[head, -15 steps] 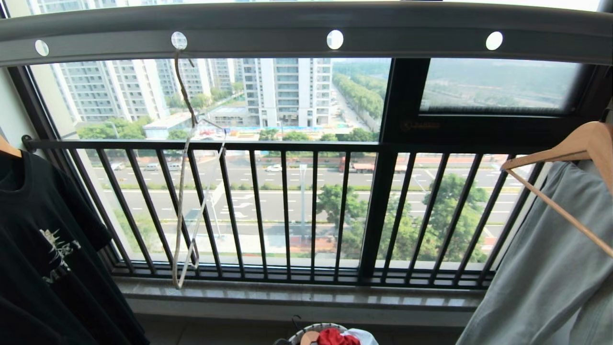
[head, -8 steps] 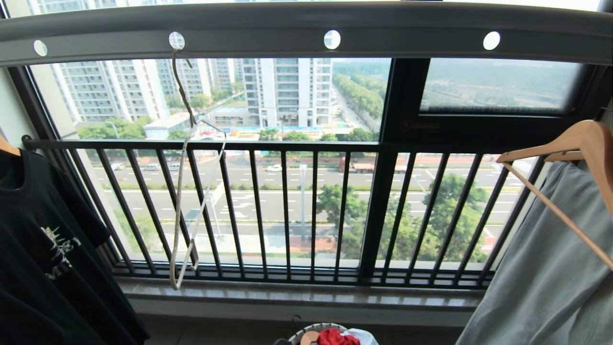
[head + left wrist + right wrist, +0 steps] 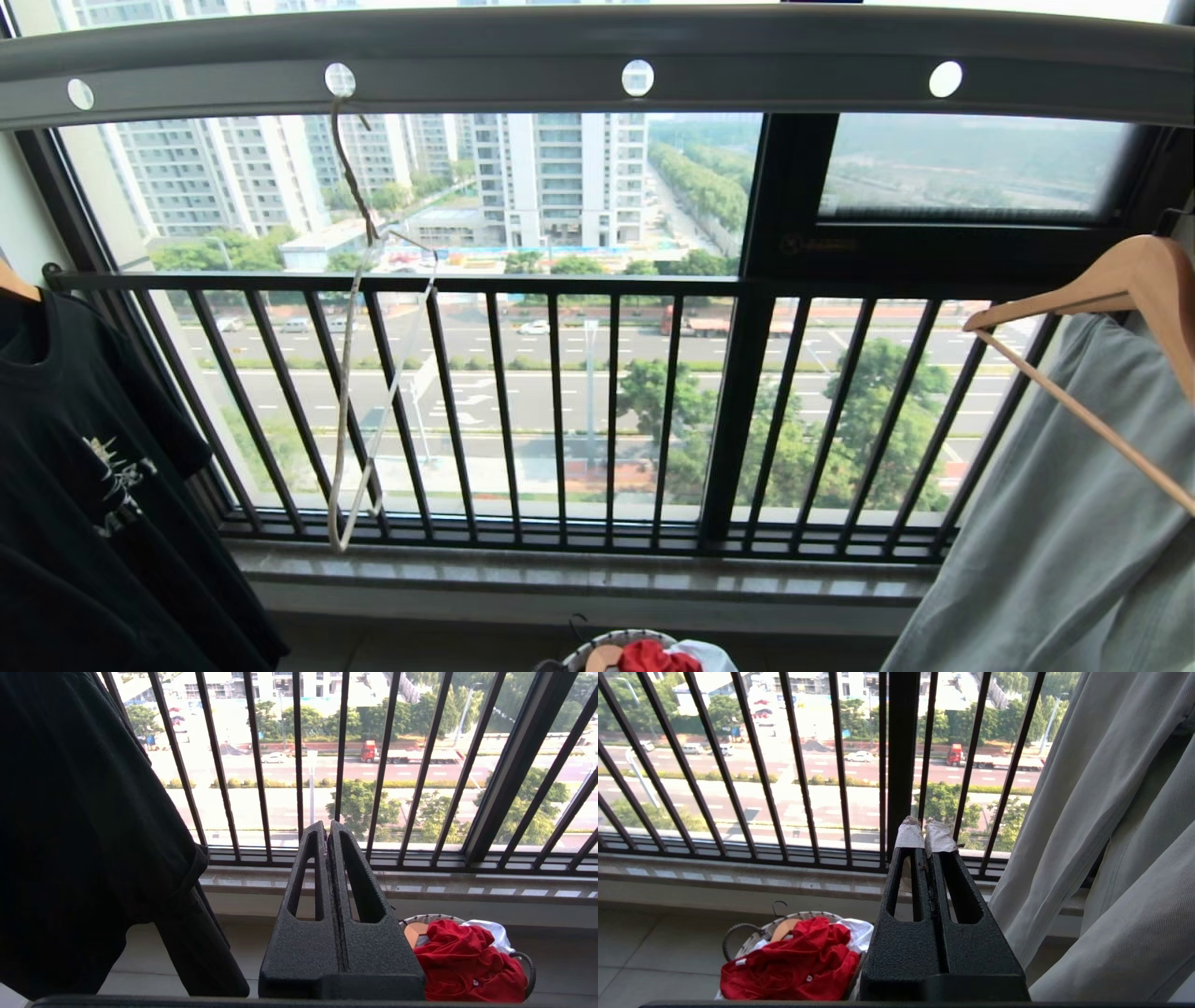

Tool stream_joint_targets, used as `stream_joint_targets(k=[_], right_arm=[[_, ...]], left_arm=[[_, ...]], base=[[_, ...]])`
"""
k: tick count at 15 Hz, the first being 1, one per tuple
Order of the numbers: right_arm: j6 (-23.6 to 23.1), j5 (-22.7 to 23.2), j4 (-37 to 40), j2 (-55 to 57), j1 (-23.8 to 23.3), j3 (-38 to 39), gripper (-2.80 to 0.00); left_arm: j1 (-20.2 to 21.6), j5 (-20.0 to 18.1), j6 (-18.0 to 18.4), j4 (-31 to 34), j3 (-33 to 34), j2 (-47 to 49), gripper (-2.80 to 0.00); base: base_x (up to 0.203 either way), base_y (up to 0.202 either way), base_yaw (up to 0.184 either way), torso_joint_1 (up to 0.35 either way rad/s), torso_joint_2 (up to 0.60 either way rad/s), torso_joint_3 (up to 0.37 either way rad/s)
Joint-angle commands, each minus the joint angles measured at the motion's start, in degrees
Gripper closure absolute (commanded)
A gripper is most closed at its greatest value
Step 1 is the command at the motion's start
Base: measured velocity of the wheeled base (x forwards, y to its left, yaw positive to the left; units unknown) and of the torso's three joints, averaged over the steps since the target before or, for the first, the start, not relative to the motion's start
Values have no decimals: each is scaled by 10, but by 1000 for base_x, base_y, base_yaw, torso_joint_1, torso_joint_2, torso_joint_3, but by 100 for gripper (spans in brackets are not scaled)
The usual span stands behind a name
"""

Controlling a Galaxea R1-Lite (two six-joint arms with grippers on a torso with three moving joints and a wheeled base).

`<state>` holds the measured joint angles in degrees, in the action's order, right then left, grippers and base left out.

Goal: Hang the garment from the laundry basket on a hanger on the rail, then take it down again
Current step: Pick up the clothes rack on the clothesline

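Observation:
The red garment lies crumpled in the small round laundry basket on the floor below the window sill. It also shows in both wrist views as a red heap. The thin cream wire hanger hangs empty by its long bent hook from a hole in the grey rail. My left gripper and my right gripper, which has white-wrapped tips, are both shut and empty. They sit above and short of the basket, one on each side.
A black printed T-shirt hangs at the left. A pale grey-green garment hangs on a thick wooden hanger at the right. The black barred window railing and the stone sill lie ahead. The basket also holds a white cloth and a wooden hanger.
The rail's holes, the wire hanger and the wooden hanger have slid slightly left against the window. This looks like a small shift of the rail. The basket and garment have not moved.

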<state>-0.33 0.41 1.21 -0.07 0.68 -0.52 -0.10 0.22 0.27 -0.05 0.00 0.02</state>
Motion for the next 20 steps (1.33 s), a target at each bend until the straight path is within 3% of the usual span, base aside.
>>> stream_joint_targets(k=[1,4,8,10,14,18,20], right_arm=[[0,0,0,1,0,0,0],[0,0,0,1,0,0,0],[0,0,0,1,0,0,0],[0,0,0,1,0,0,0],[0,0,0,1,0,0,0],[0,0,0,1,0,0,0],[0,0,0,0,0,0,0]], left_arm=[[0,1,-1,-1,-12,0,0],[0,-1,-2,8,-77,23,0],[0,-7,-3,15,-185,149,0],[0,-31,-3,45,-260,228,0],[0,-104,-3,227,-468,351,0],[-3,-125,-4,429,-690,499,0],[-23,-128,-8,506,-780,564,0]], base=[[0,0,0,0,0,0],[0,0,0,0,0,0],[0,0,0,0,0,0],[0,0,0,0,0,0],[0,0,0,0,0,0],[0,0,0,0,0,0],[0,0,0,0,0,0]])
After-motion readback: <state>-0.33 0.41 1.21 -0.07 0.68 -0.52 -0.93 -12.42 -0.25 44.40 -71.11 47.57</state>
